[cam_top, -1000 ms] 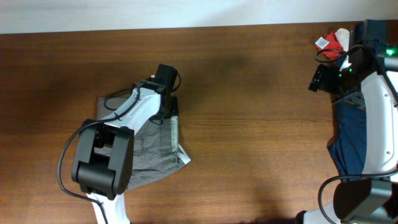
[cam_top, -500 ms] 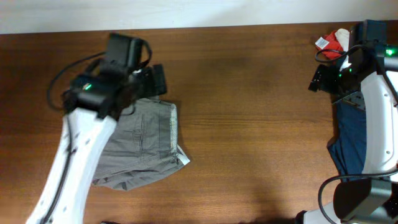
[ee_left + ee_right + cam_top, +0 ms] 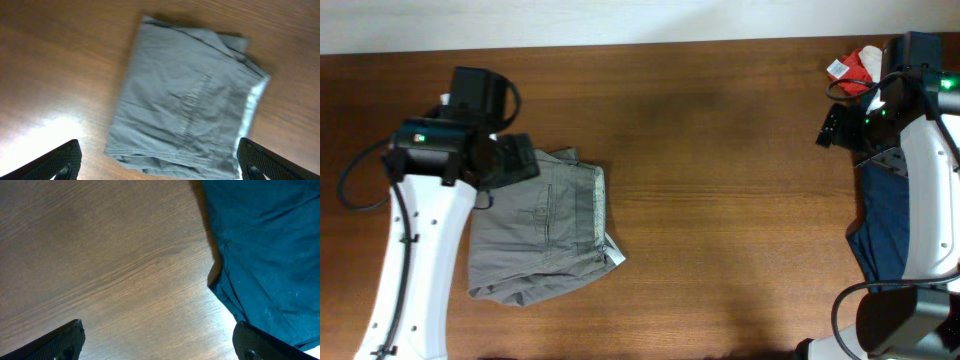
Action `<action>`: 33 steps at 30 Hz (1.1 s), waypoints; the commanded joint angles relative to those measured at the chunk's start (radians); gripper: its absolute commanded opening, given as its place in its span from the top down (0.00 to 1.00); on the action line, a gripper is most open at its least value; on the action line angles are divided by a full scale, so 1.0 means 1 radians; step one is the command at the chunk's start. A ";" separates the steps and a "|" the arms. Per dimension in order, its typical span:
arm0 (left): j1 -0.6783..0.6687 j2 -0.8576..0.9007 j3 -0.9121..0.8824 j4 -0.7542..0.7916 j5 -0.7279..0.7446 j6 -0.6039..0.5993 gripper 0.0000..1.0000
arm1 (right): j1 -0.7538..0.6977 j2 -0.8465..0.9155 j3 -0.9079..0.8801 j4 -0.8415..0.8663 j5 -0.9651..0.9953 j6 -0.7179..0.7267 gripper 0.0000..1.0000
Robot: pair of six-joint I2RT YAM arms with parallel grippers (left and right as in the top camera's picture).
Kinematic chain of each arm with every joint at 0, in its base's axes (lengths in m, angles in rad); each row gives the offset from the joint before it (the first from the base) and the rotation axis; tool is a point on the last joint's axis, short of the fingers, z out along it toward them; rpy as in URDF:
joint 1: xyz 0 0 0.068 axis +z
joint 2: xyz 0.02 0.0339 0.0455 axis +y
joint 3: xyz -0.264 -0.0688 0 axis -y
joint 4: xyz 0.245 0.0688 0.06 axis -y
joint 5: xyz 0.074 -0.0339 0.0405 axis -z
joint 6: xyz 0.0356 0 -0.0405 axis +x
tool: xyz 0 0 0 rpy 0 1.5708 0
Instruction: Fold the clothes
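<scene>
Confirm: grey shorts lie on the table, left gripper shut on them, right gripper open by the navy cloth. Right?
No. The left gripper is open, fingertips wide apart, holding nothing; the grey shorts lie on the table below it. The left wrist view shows this. The right gripper is indeed open by the navy cloth.

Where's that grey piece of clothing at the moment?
In the overhead view the grey garment lies flat on the left side of the wooden table, its top-left corner beneath the left gripper, far from the navy cloth at the right edge.
</scene>
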 commanded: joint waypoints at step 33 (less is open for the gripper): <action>0.550 0.254 -0.461 0.403 0.740 0.425 0.01 | -0.004 0.001 -0.002 -0.003 0.002 0.002 0.02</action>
